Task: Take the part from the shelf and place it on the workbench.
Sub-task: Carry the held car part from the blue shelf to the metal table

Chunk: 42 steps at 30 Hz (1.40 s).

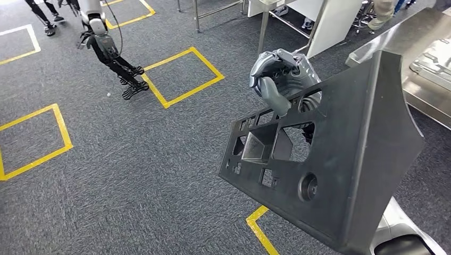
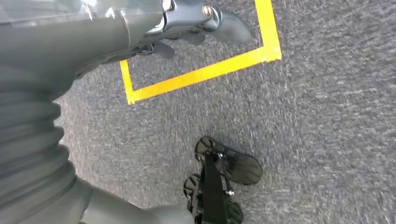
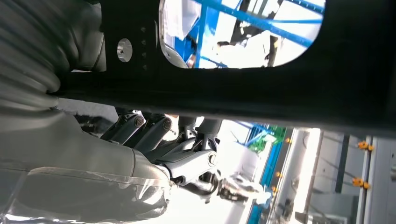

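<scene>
Large dark panel part (image 1: 340,159) carried tilted above grey carpet (image 1: 133,159), right hand (image 1: 282,77) gripping its upper edge, thumb over the front face, left hand (image 2: 187,21) hanging over yellow floor tape (image 2: 205,72), fingers loosely curled, holding nothing, steel worktop (image 1: 425,58) far right.

part (image 1: 340,159): large dark grey moulded panel with rectangular cutouts, a round hole and a raised edge along its right side
pose: tilted, carried in the air above the grey carpet
place: right half of the head view, lower right
hold: right hand (image 1: 282,79) grips its upper edge, fingers (image 1: 274,95) curled over it
</scene>
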Tool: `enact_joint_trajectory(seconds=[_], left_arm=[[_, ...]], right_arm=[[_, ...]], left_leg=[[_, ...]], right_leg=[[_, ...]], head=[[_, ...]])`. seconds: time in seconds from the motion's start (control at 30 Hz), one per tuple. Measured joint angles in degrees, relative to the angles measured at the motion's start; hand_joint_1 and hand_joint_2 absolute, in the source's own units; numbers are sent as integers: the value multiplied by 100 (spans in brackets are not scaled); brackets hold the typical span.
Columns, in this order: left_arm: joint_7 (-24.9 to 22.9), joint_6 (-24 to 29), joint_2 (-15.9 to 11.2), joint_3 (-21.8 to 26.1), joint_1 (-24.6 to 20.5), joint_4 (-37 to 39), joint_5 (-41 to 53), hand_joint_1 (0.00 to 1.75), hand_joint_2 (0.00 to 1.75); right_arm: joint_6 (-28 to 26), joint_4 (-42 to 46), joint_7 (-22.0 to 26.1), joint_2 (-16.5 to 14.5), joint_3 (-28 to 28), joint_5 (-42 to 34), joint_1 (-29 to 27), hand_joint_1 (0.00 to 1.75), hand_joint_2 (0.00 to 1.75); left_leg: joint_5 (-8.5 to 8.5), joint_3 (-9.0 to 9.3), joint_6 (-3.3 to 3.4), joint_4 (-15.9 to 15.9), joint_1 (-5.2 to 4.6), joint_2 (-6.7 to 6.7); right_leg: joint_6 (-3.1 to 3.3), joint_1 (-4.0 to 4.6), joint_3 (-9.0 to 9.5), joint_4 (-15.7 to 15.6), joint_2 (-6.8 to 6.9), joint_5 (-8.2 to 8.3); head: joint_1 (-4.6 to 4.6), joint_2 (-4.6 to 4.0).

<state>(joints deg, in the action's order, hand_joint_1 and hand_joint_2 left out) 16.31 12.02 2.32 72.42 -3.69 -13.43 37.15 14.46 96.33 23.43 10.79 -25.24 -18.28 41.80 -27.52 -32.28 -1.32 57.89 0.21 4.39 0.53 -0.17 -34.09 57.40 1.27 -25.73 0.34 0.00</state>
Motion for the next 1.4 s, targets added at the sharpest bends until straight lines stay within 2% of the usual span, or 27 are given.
enact_joint_trajectory(seconds=[0.07,0.13,0.17,0.2,0.27,0.33,0.4,0.47,0.53,0.6,0.63,0.67,0.7,0.73,0.8,0.87,0.9,0.97,1.0,1.07,1.13,1.17,1.2,1.23,1.27,1.33,1.4], left_arm=[[14,-22,0,-7,3,0,5,0,175],[17,-28,-1,-10,19,1,6,0,175],[18,-28,-3,-11,26,1,6,0,175],[20,-28,-5,-13,31,1,7,0,175],[34,-29,-14,-20,33,1,15,0,175],[62,-45,-36,-26,32,0,20,0,175],[87,-72,-68,-28,33,-1,8,0,175],[92,-83,-92,-29,26,0,-13,0,175],[87,-82,-102,-28,17,1,-34,0,175],[85,-81,-105,-26,27,1,-51,0,175],[85,-80,-108,-24,35,1,-56,0,175],[85,-83,-109,-22,39,1,-58,0,175],[85,-91,-109,-21,39,1,-58,0,175],[84,-101,-109,-20,35,1,-56,0,175],[84,-146,-108,-20,22,1,-52,0,175],[85,-211,-110,-20,13,1,-57,0,175],[86,-243,-111,-19,8,1,-62,0,175],[88,-280,-114,-16,-3,1,-72,0,175],[88,-290,-116,-15,-12,1,-76,0,175],[79,-289,-119,-11,-22,1,-81,0,175],[50,-263,-121,8,-15,1,-93,0,175],[29,-245,-122,19,-6,1,-100,0,175],[11,-231,-122,27,4,1,-103,0,175],[-2,-221,-122,32,10,1,-103,0,175],[-12,-219,-122,33,12,1,-103,0,175],[-19,-241,-130,37,10,1,-103,0,175],[-33,-290,-138,43,5,1,-104,0,175]], right_arm=[[-10,24,-2,5,-3,4,-2,175,175],[-14,30,-2,10,-10,5,-29,175,175],[-16,30,-1,13,-11,7,-47,175,175],[-18,30,3,16,-11,4,-62,175,175],[-26,30,20,20,-11,-7,-69,175,175],[-60,30,30,22,-13,-18,-55,175,175],[-123,37,29,23,-24,-17,-44,175,175],[-203,63,27,23,-47,2,-42,175,175],[-274,105,28,26,-74,25,-21,175,175],[-319,128,27,26,-110,34,7,175,175],[-340,129,17,25,-133,38,12,175,175],[-366,131,2,23,-155,47,9,175,175],[-396,134,-19,24,-177,60,6,175,175],[-427,138,-40,25,-194,70,8,175,175],[-475,143,-66,25,-215,90,22,175,175],[-505,144,-71,25,-228,93,48,175,175],[-514,144,-70,25,-236,91,60,175,175],[-520,143,-67,32,-247,83,71,175,175],[-520,143,-62,36,-248,78,73,175,175],[-513,138,-32,39,-248,50,80,175,175],[-492,119,20,38,-252,10,71,175,175],[-478,104,45,38,-254,-4,56,175,175],[-463,86,64,38,-254,-13,39,175,175],[-447,66,79,38,-253,-18,25,175,175],[-432,46,94,38,-251,-24,18,175,175],[-405,9,116,31,-242,-52,29,175,175],[-380,-28,108,16,-229,-108,66,175,175]], left_leg=[[-311,-198,-50,486,33,-245],[-671,-559,-77,1289,45,-374],[-739,-691,-85,1565,45,-388],[-691,-730,-85,1630,46,-393],[-312,-496,-66,1090,55,-439],[-8,-150,-30,326,77,-642],[38,-18,3,20,76,-770],[62,-11,56,-22,72,-685],[104,4,139,-82,86,-569],[122,6,190,-110,80,-445],[121,1,200,-107,74,-384],[119,-2,201,-103,70,-324],[115,-5,201,-98,68,-265],[110,-4,197,-92,67,-210],[88,8,174,-76,62,-107],[60,14,125,-52,30,-20],[50,17,97,-45,14,23],[37,32,36,-49,4,111],[2,31,2,-22,15,83],[-223,-94,-54,296,39,-117],[-597,-435,-83,1052,52,-331],[-722,-610,-92,1417,53,-369],[-745,-719,-94,1624,52,-386],[-651,-722,-90,1597,53,-392],[-460,-619,-80,1342,57,-412],[-73,-273,-47,542,77,-599],[50,-76,-1,92,89,-783]], right_leg=[[56,-24,12,-22,-89,24],[80,-17,8,-19,-194,29],[83,-14,7,-15,-256,30],[83,-13,7,-7,-322,30],[74,-17,12,12,-454,26],[38,-15,-7,43,-578,21],[-30,-24,-56,64,-688,37],[-104,-41,-95,60,-773,59],[-151,-26,-184,229,-610,-71],[-180,-18,-469,859,-317,-423],[-194,-29,-656,1263,-241,-597],[-207,-41,-798,1577,-205,-697],[-216,-51,-850,1701,-187,-693],[-219,-58,-781,1582,-165,-583],[-198,-52,-370,807,-12,-226],[-148,-8,-50,170,167,-33],[-125,14,-8,61,200,-24],[-75,25,-23,46,92,-10],[-47,14,-20,30,40,5],[12,-20,-11,-4,-55,38],[39,-25,-16,-7,-157,49],[44,-22,-17,-5,-219,51],[45,-19,-17,-1,-285,52],[45,-18,-15,5,-351,52],[41,-19,-12,14,-418,50],[13,-14,-22,47,-545,41],[-50,-16,-68,76,-664,50]], head=[[-7,0],[-13,0],[-13,0],[-14,0],[-14,0],[-10,0],[-9,1],[-10,1],[15,1],[49,1],[63,1],[64,0],[66,0],[68,0],[68,0],[63,0],[58,0],[48,0],[47,0],[31,0],[14,0],[12,0],[12,0],[11,0],[11,0],[10,0],[10,1]])
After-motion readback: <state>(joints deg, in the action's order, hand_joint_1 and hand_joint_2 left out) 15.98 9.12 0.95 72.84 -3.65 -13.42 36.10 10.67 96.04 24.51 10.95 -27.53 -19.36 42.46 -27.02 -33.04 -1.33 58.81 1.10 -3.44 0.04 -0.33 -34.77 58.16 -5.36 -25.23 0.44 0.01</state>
